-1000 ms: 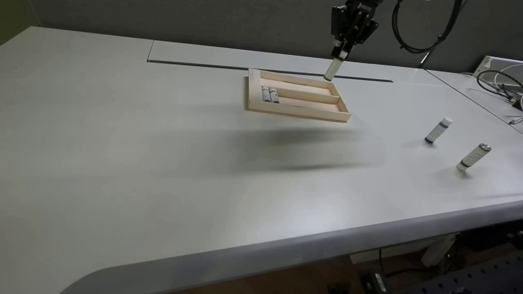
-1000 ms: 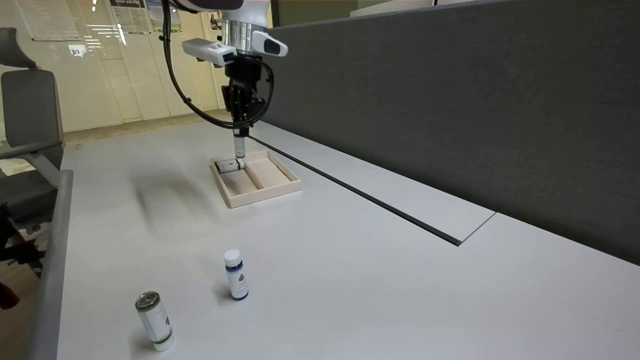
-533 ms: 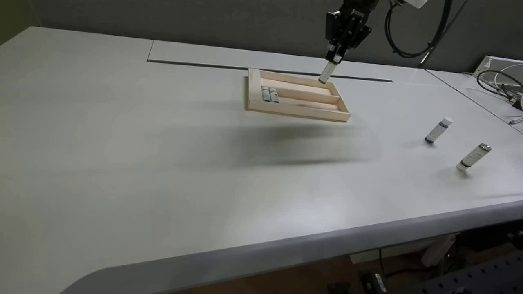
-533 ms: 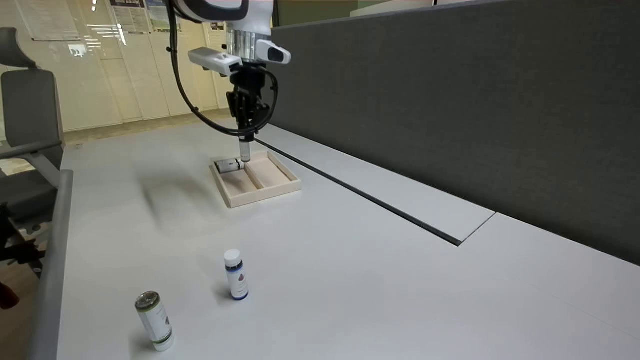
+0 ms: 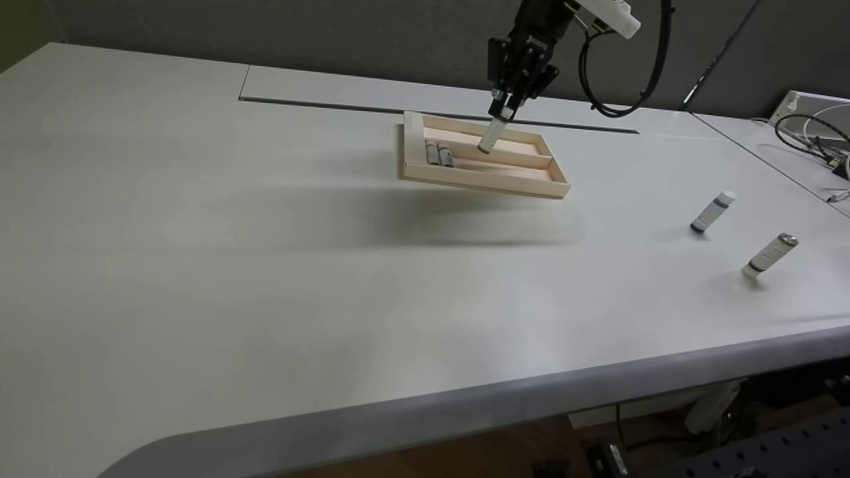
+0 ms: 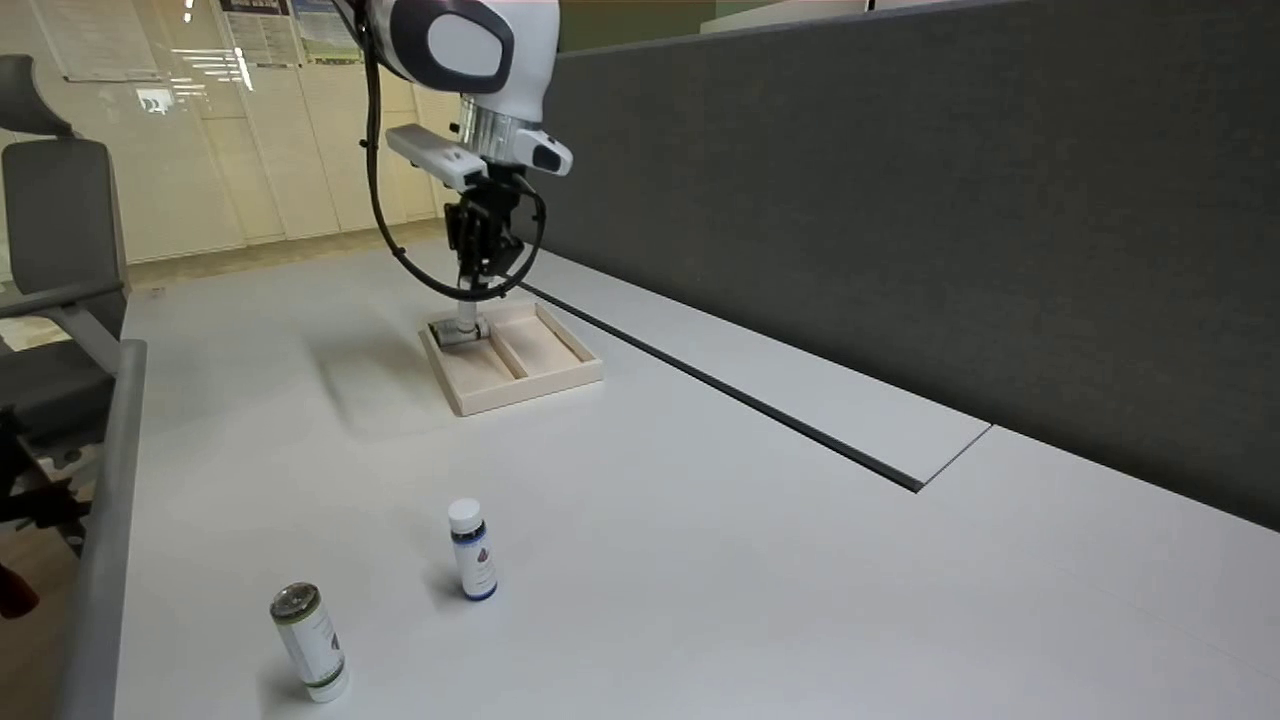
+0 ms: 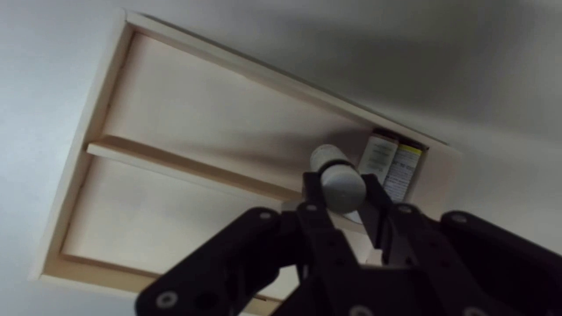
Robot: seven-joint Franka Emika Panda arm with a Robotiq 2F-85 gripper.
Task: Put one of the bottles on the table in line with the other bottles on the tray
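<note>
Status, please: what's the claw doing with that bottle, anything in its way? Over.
Gripper closed on a bottle. Bottle held over the tray, not yet laid in. Possible snag: two bottles lying in the tray nearby.

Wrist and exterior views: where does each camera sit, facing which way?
In an exterior view: high, across the table from the partition, facing it and the tray; gripper, cable show.
In an exterior view: high, near the standing bottles, facing along the partition toward the tray; arm, gripper, cable show.
Wrist view: on the arm, facing down into the tray; gripper, held bottle show.
Shared by both exterior views: tray, gripper, standing bottles.
</note>
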